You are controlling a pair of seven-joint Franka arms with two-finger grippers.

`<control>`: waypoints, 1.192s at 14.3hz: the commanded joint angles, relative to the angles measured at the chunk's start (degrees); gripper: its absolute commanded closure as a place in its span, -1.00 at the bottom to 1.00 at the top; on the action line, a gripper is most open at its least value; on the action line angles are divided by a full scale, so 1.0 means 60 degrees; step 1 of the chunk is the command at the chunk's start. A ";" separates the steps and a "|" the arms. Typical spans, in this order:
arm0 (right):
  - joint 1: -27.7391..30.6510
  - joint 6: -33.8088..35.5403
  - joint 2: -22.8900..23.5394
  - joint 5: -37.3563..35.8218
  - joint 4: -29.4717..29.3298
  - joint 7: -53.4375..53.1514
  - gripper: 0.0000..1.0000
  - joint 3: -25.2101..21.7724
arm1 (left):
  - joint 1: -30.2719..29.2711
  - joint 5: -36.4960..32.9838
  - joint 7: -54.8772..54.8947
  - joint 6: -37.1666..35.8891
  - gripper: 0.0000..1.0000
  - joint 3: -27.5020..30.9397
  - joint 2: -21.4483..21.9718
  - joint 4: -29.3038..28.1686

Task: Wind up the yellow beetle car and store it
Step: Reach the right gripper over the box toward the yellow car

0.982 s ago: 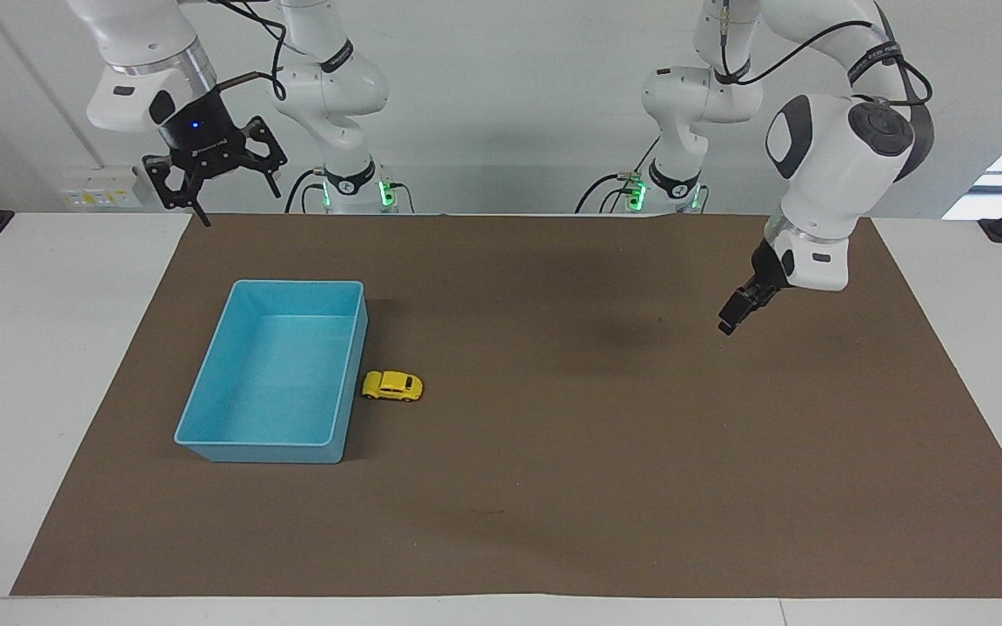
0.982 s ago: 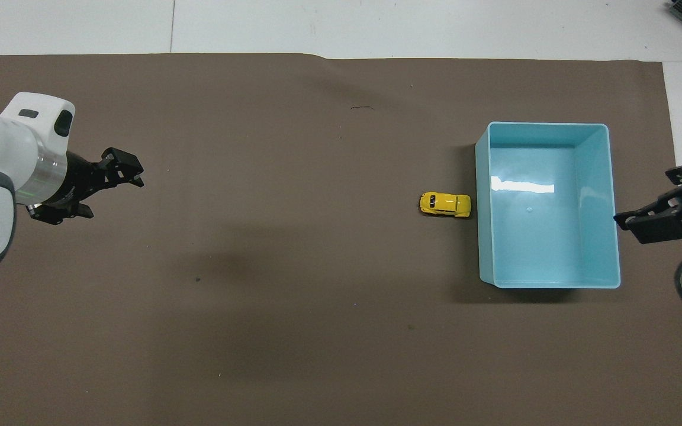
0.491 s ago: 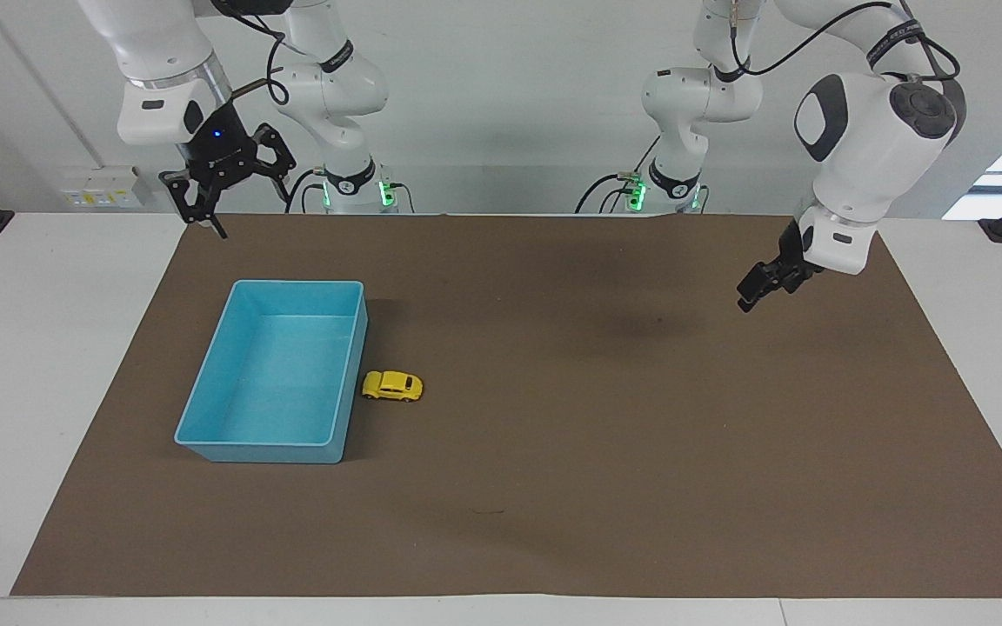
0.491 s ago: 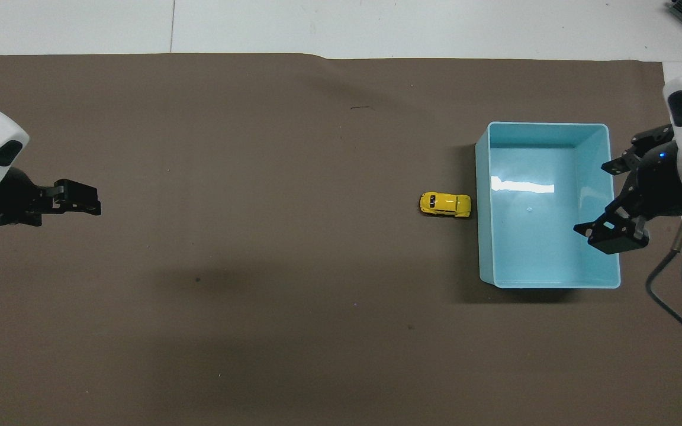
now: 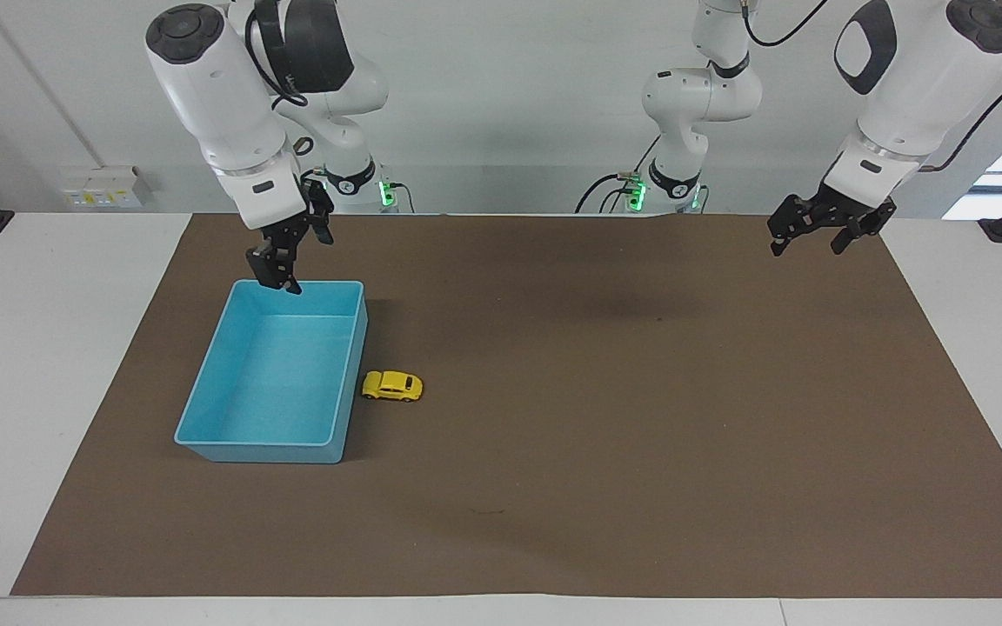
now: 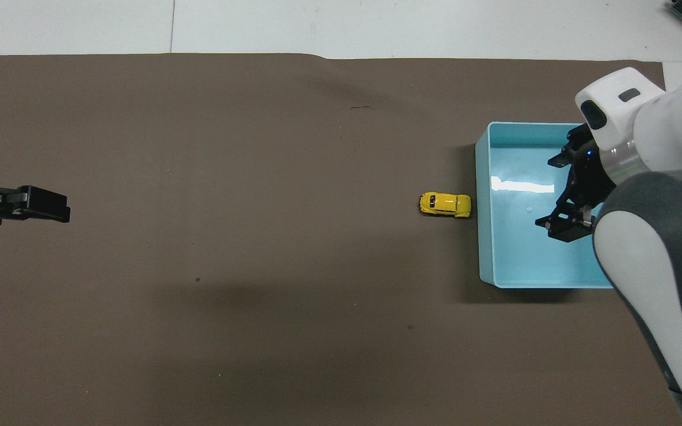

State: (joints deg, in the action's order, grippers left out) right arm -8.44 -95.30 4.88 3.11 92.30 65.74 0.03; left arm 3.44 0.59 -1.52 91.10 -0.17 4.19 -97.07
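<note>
Yellow beetle car [image 5: 391,386] stood on the brown mat [image 5: 605,452] of the worktop, just beside the light-blue bin [image 5: 205,396] at my right arm's end. My right pincer [image 5: 279,265], fingers apart, hung over the bin; my left pincer [image 5: 823,228], fingers apart, over the mat's edge.

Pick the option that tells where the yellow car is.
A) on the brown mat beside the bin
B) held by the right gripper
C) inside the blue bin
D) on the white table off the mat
A: the car sits on the mat right beside the bin, outside its wall, with neither gripper at it.
</note>
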 commanded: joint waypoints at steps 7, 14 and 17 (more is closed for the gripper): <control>-0.0527 -0.0975 0.0740 -0.0050 0.0596 0.1375 -1.00 0.0010 | 0.0056 -0.0084 0.0385 -0.0549 -1.00 -0.0119 0.0663 -0.0361; -0.0804 -0.2586 0.0958 -0.0064 0.1695 0.1698 -1.00 0.0010 | -0.0031 0.0308 0.0370 -0.0402 -1.00 -0.0119 0.0663 0.0356; -0.0849 -0.3595 0.1091 -0.0064 0.2309 0.1714 -1.00 0.0010 | -0.0018 0.0501 0.0370 -0.0446 -1.00 -0.0104 0.0663 0.0372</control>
State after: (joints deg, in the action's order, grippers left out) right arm -13.56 -112.67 11.51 3.04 102.92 74.59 0.05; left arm 3.43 2.53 0.44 88.49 -0.88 7.80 -94.90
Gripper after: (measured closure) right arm 0.000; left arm 0.000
